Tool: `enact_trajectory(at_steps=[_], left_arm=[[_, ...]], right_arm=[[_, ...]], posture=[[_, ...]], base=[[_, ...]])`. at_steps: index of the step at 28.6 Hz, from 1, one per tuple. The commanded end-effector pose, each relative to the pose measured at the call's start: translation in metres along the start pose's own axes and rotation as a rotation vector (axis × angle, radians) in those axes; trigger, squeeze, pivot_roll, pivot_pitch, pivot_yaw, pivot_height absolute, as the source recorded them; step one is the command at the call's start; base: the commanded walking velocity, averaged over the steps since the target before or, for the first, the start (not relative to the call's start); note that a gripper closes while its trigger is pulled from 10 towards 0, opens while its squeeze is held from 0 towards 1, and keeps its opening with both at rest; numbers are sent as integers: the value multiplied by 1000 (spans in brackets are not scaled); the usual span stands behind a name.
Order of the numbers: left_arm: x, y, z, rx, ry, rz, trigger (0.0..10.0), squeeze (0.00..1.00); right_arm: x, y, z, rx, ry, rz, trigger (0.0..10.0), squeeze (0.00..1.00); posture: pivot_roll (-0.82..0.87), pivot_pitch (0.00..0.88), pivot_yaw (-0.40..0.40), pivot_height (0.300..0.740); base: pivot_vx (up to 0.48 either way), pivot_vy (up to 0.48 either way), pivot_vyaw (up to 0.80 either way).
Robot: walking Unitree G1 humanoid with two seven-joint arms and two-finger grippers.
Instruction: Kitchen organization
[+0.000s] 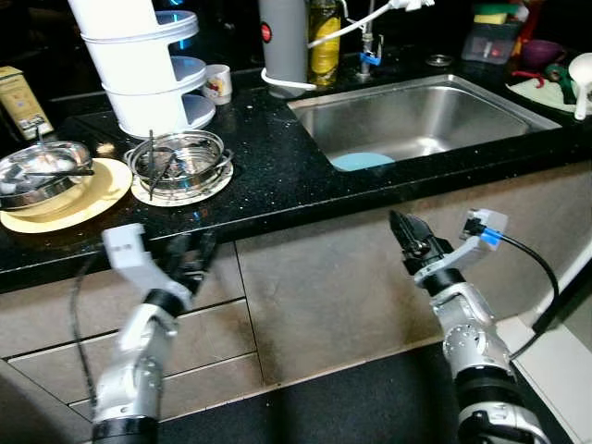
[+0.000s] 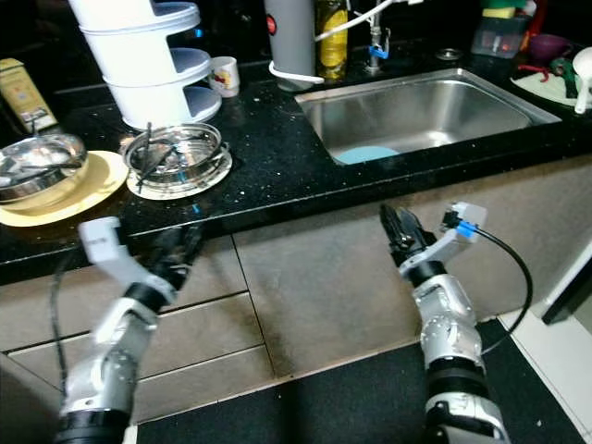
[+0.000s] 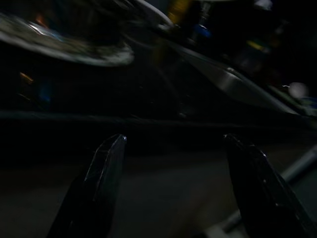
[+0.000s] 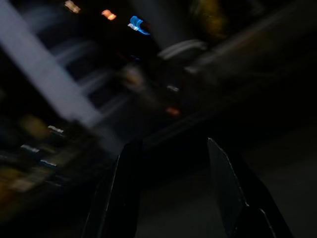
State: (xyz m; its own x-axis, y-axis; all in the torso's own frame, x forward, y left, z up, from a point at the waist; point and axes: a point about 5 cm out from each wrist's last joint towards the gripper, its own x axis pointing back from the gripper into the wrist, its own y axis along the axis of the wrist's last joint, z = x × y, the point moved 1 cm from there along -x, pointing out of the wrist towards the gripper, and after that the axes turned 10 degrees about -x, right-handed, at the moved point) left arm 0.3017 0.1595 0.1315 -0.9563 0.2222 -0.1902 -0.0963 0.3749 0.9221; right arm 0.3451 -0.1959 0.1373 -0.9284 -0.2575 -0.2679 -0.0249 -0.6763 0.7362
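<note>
- Left eye view: the left tool [image 1: 192, 256] and right tool [image 1: 410, 239] are held below the edge of the black desk [image 1: 268, 176]. A steel bowl [image 1: 178, 159] is seen on a plate beside the sink [image 1: 421, 120].
- Left wrist view: the fingers [image 3: 99, 188] are spread, empty.
- Right wrist view: the fingers [image 4: 119, 198] are spread, empty.
</note>
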Motion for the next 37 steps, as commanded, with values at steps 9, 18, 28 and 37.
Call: enact_trajectory(at_steps=[9, 18, 28, 37], left_arm=[[-7, 3, -16, 170, -11, -31, 10000, 0], [4, 4, -13, 149, -50, -1, 10000, 0], [6, -15, -22, 38, -100, 87, 10000, 0], [15, -20, -26, 98, -147, 78, 10000, 1000]], right_arm=[[-2, -15, 38, -102, 195, 71, 10000, 0], [-5, -26, 44, -198, 193, 80, 10000, 1000], [1, -28, 52, -242, 227, 89, 10000, 1000], [11, -58, 52, -251, 183, 206, 10000, 0]], posture=[[-14, 0, 50, 740], [10, 0, 37, 740], [-10, 0, 46, 740], [-16, 0, 36, 740]], base=[[0, 0, 0], [0, 0, 0], [0, 0, 0], [0, 0, 0]])
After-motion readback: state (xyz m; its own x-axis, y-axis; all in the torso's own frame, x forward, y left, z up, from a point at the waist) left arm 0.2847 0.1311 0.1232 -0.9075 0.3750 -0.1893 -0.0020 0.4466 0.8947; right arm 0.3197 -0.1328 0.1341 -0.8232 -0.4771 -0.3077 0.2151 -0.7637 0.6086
